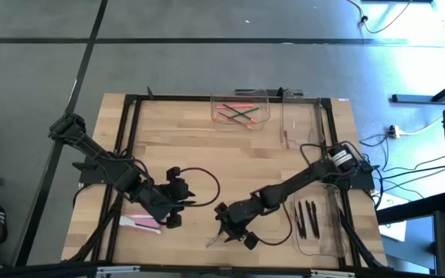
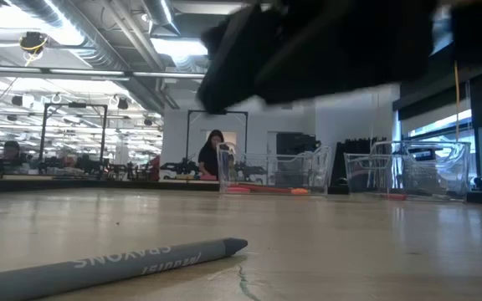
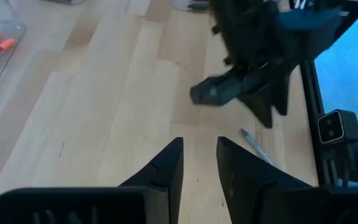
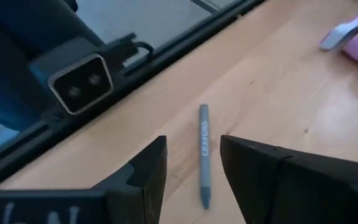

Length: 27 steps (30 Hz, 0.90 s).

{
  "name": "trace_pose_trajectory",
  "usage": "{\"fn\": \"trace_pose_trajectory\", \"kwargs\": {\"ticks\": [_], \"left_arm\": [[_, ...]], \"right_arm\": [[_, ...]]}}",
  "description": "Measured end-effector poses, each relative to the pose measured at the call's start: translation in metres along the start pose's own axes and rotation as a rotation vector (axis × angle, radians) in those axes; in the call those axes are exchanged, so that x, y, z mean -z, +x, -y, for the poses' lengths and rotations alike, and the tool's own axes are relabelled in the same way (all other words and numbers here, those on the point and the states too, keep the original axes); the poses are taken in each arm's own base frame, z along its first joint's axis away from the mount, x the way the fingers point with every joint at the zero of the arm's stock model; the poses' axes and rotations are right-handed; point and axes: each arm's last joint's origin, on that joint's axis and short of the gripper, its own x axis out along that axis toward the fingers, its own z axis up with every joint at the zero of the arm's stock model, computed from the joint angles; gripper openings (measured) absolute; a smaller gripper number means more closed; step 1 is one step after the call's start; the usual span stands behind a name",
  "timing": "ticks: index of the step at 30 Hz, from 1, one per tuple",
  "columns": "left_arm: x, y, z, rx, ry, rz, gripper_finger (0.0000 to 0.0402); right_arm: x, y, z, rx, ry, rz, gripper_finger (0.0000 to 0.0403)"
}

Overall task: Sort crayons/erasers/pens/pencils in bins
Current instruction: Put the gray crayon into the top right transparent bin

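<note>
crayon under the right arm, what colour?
Grey crayon, white "CRAYONS" lettering; the right wrist view shows it best.

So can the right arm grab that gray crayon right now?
Probably yes. The right gripper hangs just above the gray crayon with its jaws open, and nothing lies between them on the bare table.

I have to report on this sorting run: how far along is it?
Done: coloured sticks lie in the far bin, dark pens in the near-right bin. In hand: nothing; the right gripper hovers open above a grey crayon. Left: that crayon and the pink eraser near the left gripper.
</note>
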Motion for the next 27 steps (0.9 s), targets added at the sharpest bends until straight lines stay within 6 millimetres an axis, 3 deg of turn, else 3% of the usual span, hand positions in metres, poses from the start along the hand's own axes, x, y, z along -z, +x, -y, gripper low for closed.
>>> {"fn": "trace_pose_trajectory", "kwargs": {"ticks": [12,21,27], "left_arm": [[0.004,-0.004,0.006,0.021,0.017,-0.001,0.0088],[0.004,-0.004,0.006,0.023,0.017,-0.001,0.0089],[0.004,-0.004,0.006,0.023,0.016,0.000,0.0087]], "right_arm": [[0.036,0.034,0.012,0.004,0.019,0.001,0.0153],[0.047,0.042,0.012,0.015,0.027,-0.035,0.0152],[0.049,0.043,0.011,0.011,0.030,-0.047,0.0116]]}}
